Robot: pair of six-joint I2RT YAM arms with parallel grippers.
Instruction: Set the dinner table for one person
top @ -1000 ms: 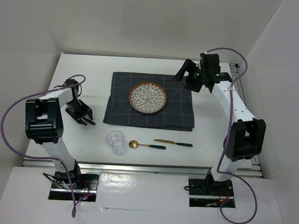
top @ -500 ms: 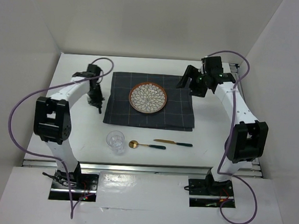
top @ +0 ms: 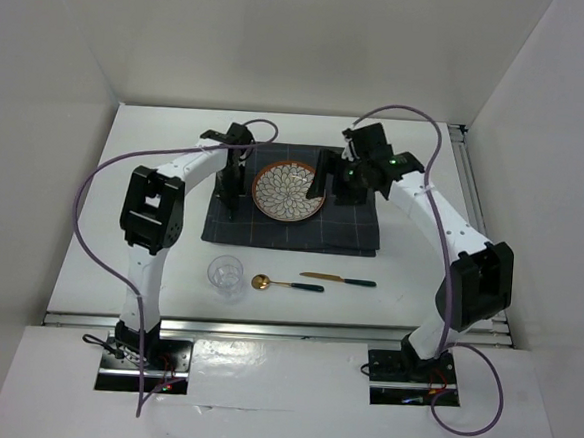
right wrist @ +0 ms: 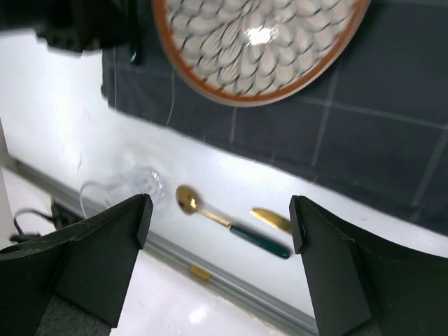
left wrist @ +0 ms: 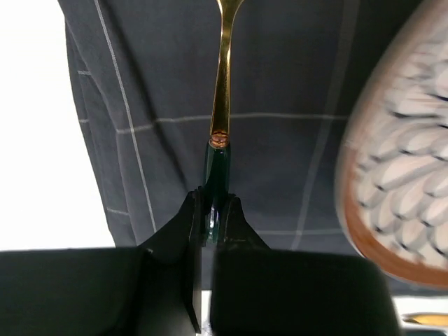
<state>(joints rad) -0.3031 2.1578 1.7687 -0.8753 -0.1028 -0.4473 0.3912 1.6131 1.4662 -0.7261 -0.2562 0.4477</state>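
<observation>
Over the checked mat [top: 291,231], left of the patterned plate [top: 289,192]: grips a green-handled gold utensil [left wrist: 220,105] in closed left jaws, clear only from the left wrist. Holds right jaws wide apart by the plate's right rim. Leaves bare white worktop [top: 398,287] round the mat, bar glass [top: 227,275], spoon [top: 285,284], knife [top: 338,279] toward the near edge.

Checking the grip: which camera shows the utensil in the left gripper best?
Left wrist: the gold utensil with green handle sits clamped in the left gripper, head cropped. Top external shows it too small to make out; right wrist shows only the gripper's dark bulk.
</observation>
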